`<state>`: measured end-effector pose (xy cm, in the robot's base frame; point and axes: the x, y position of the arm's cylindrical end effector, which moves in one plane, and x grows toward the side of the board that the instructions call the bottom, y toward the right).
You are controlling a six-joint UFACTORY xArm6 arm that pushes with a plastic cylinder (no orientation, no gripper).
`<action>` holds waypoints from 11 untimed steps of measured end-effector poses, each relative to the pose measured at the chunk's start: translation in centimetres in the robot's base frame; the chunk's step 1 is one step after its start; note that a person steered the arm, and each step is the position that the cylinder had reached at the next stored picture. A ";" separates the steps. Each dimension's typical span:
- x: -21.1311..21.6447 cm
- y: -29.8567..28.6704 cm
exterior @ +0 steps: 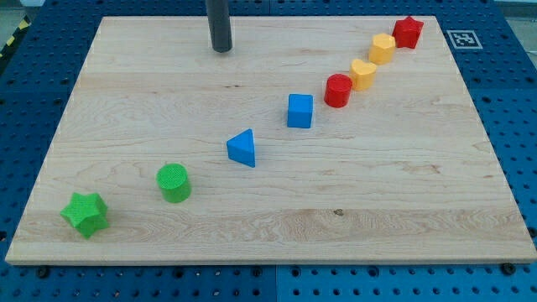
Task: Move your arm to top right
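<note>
My tip rests on the wooden board near its top edge, left of centre. The blocks lie in a diagonal line from the view's bottom left to top right: a green star, a green cylinder, a blue triangle, a blue cube, a red cylinder, a yellow block, a second yellow block and a red star. My tip touches none of them. The blue cube is the nearest, to the tip's lower right.
The board sits on a blue perforated table. A black and white marker tag lies just off the board's top right corner.
</note>
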<state>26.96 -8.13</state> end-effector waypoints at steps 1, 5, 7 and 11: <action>-0.4 0.0; -7.6 14.0; -7.7 19.7; -5.9 38.2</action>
